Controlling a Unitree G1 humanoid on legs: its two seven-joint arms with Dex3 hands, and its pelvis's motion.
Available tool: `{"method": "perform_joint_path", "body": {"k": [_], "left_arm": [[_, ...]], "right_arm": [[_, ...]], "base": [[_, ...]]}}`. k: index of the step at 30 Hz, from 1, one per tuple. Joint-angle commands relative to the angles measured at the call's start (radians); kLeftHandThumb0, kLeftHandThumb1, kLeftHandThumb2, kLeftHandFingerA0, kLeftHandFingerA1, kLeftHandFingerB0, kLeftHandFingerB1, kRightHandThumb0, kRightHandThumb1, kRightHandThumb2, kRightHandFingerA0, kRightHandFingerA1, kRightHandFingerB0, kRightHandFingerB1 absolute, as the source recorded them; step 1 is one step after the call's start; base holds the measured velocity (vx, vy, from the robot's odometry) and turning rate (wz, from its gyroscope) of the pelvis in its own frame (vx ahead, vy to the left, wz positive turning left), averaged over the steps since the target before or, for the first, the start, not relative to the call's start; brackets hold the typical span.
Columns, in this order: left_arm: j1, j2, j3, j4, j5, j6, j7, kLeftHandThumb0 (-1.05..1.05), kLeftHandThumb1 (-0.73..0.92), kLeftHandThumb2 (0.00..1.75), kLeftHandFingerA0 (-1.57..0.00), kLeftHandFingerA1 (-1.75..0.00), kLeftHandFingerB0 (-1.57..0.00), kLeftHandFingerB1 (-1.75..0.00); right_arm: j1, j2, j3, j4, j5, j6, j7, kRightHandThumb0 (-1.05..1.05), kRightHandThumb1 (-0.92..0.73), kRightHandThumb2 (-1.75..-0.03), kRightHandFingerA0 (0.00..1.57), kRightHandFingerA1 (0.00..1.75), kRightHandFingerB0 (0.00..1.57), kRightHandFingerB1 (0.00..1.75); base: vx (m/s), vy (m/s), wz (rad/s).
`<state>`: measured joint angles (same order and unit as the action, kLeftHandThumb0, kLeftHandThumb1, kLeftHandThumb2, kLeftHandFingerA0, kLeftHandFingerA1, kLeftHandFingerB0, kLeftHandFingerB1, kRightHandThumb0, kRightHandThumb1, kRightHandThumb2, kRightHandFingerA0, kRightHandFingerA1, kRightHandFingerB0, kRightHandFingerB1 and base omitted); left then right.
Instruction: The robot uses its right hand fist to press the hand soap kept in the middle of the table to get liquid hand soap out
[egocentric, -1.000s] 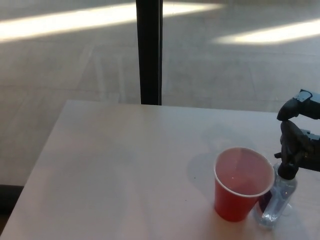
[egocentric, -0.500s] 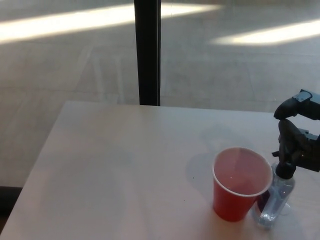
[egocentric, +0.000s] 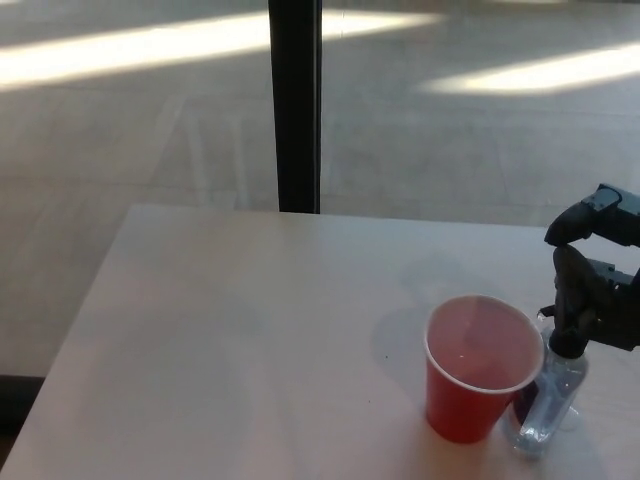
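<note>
Soap bottle (egocentric: 548, 405) (one, clear) stands touching one red cup's (egocentric: 478, 370) right side; right hand (egocentric: 590, 295), partly cropped, sits curled on its black pump, hiding the nozzle.

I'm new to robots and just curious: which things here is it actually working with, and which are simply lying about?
Part of the job:
- clear plastic soap bottle with black pump
- robot's black right hand, resting on the pump

Just there:
- red plastic cup, right beside the bottle
- pale table
- black pillar
</note>
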<state>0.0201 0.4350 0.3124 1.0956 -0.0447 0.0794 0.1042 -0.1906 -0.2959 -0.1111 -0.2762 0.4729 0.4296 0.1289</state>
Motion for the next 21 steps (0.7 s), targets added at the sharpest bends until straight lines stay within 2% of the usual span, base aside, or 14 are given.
{"method": "perform_joint_path", "body": {"k": [1,2,3,4,8,9,11,12,15,17,21], "left_arm": [[-0.005,0.017,0.001,0.016,-0.002,-0.004,0.009,-0.25,0.51,0.95,-0.71,-0.88,-0.48,-0.75],[-0.009,0.017,0.002,0.024,-0.004,-0.002,0.011,-0.25,0.52,0.93,-0.68,-0.87,-0.45,-0.74],[-0.009,0.017,0.002,0.021,-0.004,0.0,0.012,-0.25,0.51,0.94,-0.7,-0.89,-0.53,-0.8],[-0.01,0.017,0.002,0.025,-0.004,-0.003,0.012,-0.25,0.51,0.94,-0.72,-0.89,-0.54,-0.78],[-0.007,0.016,0.001,0.017,-0.004,-0.003,0.012,-0.25,0.52,0.93,-0.72,-0.89,-0.5,-0.76],[-0.005,0.015,0.004,0.014,-0.007,-0.004,0.011,-0.25,0.47,1.01,-0.72,-0.87,-0.49,-0.75],[-0.007,0.015,0.006,0.015,-0.009,-0.006,0.01,-0.26,0.51,0.95,-0.69,-0.88,-0.48,-0.75],[-0.01,0.017,0.007,0.015,-0.009,-0.003,0.011,-0.26,0.48,1.0,-0.73,-0.88,-0.49,-0.76],[-0.012,0.018,0.004,0.016,-0.005,0.0,0.014,-0.27,0.49,1.0,-0.76,-0.89,-0.51,-0.76],[-0.01,0.019,0.001,0.012,-0.003,0.002,0.011,-0.26,0.52,0.95,-0.7,-0.87,-0.52,-0.77],[-0.012,0.018,0.001,0.012,-0.004,0.0,0.014,-0.26,0.52,0.94,-0.71,-0.88,-0.49,-0.77]], "right_arm": [[0.102,-0.005,0.059,0.063,-0.048,0.063,0.034,-0.17,-0.55,-1.26,0.98,1.75,0.77,1.58],[0.109,-0.006,0.064,0.062,-0.052,0.059,0.033,-0.17,-0.54,-1.27,0.98,1.75,0.77,1.56],[0.112,-0.008,0.068,0.056,-0.053,0.064,0.027,-0.17,-0.55,-1.25,0.98,1.75,0.78,1.56],[0.116,-0.01,0.072,0.054,-0.055,0.066,0.025,-0.18,-0.54,-1.27,0.98,1.75,0.78,1.55],[0.133,-0.021,0.089,0.054,-0.067,0.053,0.026,-0.18,-0.55,-1.24,0.98,1.75,0.77,1.5],[0.134,-0.022,0.09,0.057,-0.064,0.052,0.025,-0.18,-0.55,-1.24,0.98,1.75,0.77,1.51],[0.135,-0.022,0.091,0.059,-0.061,0.048,0.024,-0.18,-0.55,-1.26,0.99,1.75,0.78,1.5],[0.135,-0.021,0.091,0.066,-0.06,0.041,0.026,-0.18,-0.53,-1.27,1.02,1.75,0.79,1.51],[0.132,-0.023,0.094,0.077,-0.063,0.036,0.023,-0.17,-0.52,-1.27,1.03,1.75,0.8,1.49],[0.13,-0.025,0.101,0.088,-0.074,0.024,0.022,-0.19,-0.52,-1.28,1.03,1.75,0.8,1.51],[0.13,-0.025,0.102,0.091,-0.075,0.023,0.017,-0.19,-0.51,-1.29,1.02,1.75,0.8,1.53]], "base": [[0.0,0.0,0.0],[0.0,0.0,0.0],[0.0,0.0,0.0],[0.0,0.0,0.0],[0.0,0.0,0.0],[0.0,0.0,0.0],[0.0,0.0,0.0],[0.0,0.0,0.0],[0.0,0.0,0.0],[0.0,0.0,0.0],[0.0,0.0,0.0]]}}
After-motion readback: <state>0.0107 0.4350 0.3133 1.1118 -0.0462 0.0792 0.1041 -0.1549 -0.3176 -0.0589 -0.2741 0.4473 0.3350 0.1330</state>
